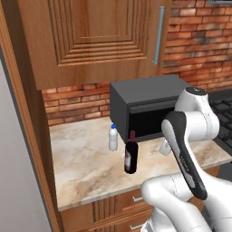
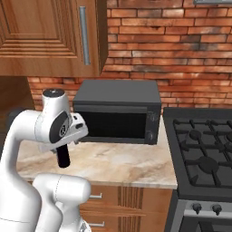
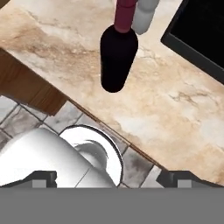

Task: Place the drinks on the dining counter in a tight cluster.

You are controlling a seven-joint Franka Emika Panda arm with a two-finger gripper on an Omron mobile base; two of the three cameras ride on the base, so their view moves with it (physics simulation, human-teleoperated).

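Left base view shows the wine bottle [image 1: 131, 154] upright on the short marble counter [image 1: 86, 172], with the small white bottle [image 1: 113, 138] just beyond it at 11 o'clock, near but apart. Both stand before the dark microwave [image 1: 145, 108] — not on the dining counter, so the task is judged barely begun. The arm [image 1: 186, 149] is folded above the counter's front edge at 3 o'clock of the bottles. In the hand view, the gripper [image 3: 109, 183] looks down past the counter edge; its tips sit at the frame's far corners — fully spread, holding nothing. The wine bottle is smooth, cylindrical, near-black with a red neck; the white bottle is slender and blue-capped. The counter is beige veined stone over wood drawers.
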